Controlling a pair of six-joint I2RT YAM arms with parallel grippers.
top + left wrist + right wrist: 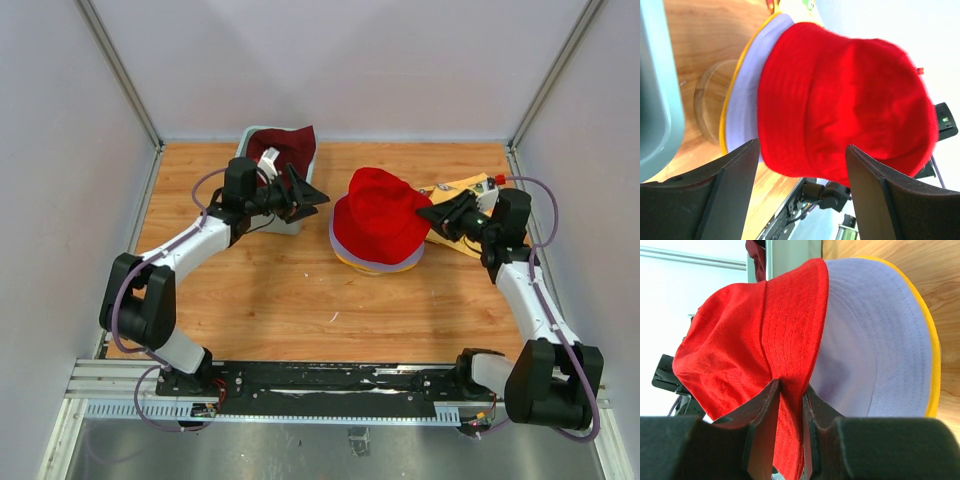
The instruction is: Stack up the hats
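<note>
while outstretched, right pincer (pixel 791 386) on hat (pixel 740 340) (red)

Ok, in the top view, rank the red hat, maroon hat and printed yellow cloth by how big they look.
1. red hat, clearly largest.
2. maroon hat, partly behind the left arm.
3. printed yellow cloth, mostly covered by the right arm; last two unsure.

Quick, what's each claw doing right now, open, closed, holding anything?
Left claw: open, holding nothing.
Right claw: closed on the brim of the soft red fabric bucket hat.
</note>
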